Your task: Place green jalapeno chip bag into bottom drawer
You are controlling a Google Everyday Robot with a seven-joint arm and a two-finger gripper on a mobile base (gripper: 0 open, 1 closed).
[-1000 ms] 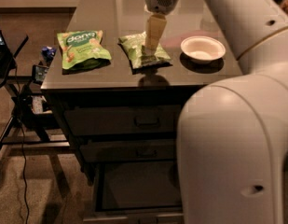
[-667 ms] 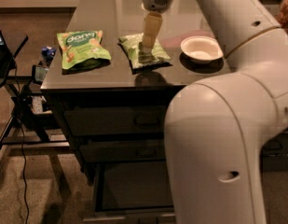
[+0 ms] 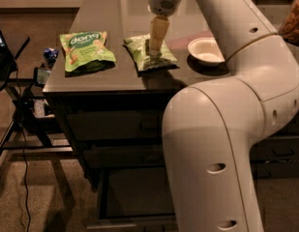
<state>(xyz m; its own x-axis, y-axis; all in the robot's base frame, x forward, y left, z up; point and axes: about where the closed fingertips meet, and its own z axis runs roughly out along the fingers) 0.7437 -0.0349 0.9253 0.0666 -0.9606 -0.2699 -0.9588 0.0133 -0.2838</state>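
The green jalapeno chip bag (image 3: 151,55), muted olive green and crinkly, lies flat on the dark table top near its front edge. My gripper (image 3: 156,46) comes down at a slant toward the middle of the bag and its pale fingers (image 3: 157,33) are above the bag's upper face. The bottom drawer (image 3: 132,193) is pulled out below the two upper drawers, showing its dark inside. My white arm hides the drawer's right part.
A brighter green "dang" bag (image 3: 84,50) lies to the left of the chip bag. A white bowl (image 3: 205,50) stands to its right. Cables and a metal stand (image 3: 23,115) are on the floor at the left. The upper drawers (image 3: 110,124) are closed.
My arm has swung left and fills less of the right side of the view. The gripper stays above the chip bag. The bags and the bowl have not moved.
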